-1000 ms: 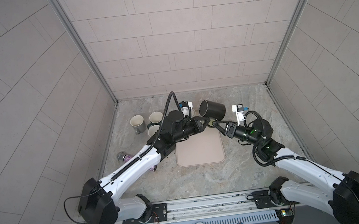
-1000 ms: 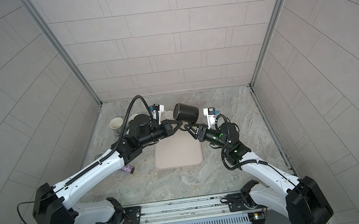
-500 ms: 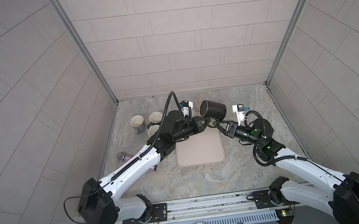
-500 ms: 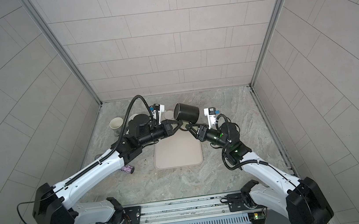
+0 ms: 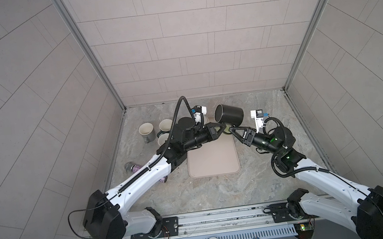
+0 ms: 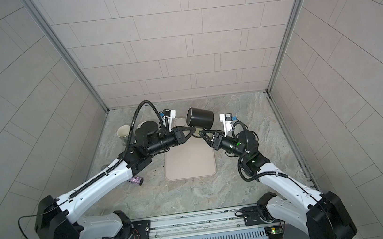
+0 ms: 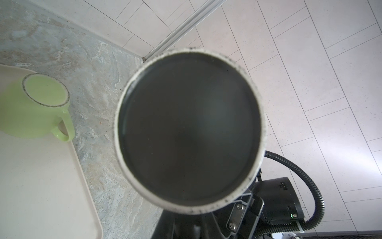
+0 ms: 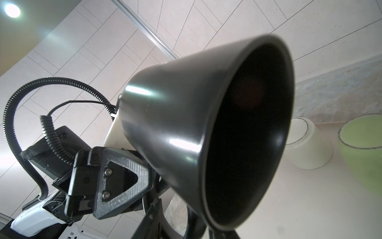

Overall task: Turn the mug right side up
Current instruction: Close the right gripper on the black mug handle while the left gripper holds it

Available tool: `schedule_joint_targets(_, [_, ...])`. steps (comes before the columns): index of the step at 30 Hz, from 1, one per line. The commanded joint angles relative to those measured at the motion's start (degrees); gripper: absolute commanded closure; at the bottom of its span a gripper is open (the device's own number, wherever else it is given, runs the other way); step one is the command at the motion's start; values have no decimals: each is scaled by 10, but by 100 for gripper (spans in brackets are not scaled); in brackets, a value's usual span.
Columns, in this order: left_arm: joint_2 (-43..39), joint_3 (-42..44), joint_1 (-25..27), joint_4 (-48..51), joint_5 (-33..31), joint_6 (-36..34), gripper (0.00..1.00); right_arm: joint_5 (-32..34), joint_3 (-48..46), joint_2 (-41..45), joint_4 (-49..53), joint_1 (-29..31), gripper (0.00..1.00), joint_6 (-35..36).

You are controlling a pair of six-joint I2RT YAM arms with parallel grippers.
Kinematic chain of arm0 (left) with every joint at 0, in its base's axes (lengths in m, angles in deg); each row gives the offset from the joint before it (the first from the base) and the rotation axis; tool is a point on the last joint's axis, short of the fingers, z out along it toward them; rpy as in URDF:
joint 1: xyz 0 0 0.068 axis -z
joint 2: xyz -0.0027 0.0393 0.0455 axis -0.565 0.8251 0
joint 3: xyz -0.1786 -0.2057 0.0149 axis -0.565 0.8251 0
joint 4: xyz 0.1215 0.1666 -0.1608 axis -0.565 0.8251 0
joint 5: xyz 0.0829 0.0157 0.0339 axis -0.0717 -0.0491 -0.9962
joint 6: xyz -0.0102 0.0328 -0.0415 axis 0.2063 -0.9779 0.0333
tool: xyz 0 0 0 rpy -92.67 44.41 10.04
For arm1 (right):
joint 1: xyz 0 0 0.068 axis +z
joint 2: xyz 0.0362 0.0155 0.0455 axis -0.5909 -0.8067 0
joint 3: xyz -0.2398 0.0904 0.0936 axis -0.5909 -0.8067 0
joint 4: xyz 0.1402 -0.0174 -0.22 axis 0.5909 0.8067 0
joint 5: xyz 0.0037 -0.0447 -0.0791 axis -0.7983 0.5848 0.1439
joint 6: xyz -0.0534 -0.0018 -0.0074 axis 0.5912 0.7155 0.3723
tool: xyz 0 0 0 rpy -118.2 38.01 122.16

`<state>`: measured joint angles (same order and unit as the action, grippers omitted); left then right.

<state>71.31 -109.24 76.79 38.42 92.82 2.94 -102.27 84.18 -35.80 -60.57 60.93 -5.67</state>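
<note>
- In both top views a black mug (image 5: 229, 115) (image 6: 201, 120) is held in the air on its side, near the far end of a beige mat (image 5: 212, 159). Its flat bottom is turned toward the left arm.
- In a top view the left claw (image 5: 222, 127) is closed just under the mug, where the handle hangs. The exact point of grip is hidden by the mug's body. The right claw (image 5: 231, 129) comes in from the opposite side, and its tips are close to the left claw's.
- In a top view a cluster of cream cups (image 5: 146, 130) stands on the left side of the stone table (image 5: 218, 190), well apart from the mat.
- From the left wrist, the black mug's dark round bottom with its pale ring fills the middle of the view. A green mug (image 7: 35, 107) stands bottom up on the mat's corner, near the black one but not touching it.
- From the right wrist, the black mug's open mouth faces the camera and its handle points down. The right claw's fingers (image 8: 151, 217) stand partly apart on either side of the handle, and a gap shows beside one finger. The left claw's closed tips reach the mug's underside beside the handle.
</note>
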Motion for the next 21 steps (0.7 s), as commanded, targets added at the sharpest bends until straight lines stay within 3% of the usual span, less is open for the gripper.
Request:
schedule_joint_targets(1, [-7,4,3,-31,31,-9,100,-13,6,17,-79,-2,59,-12])
schedule_joint_targets(21, [-14,-21,-33,36,68,-53,100,-39,4,13,-128,-8,65,-28])
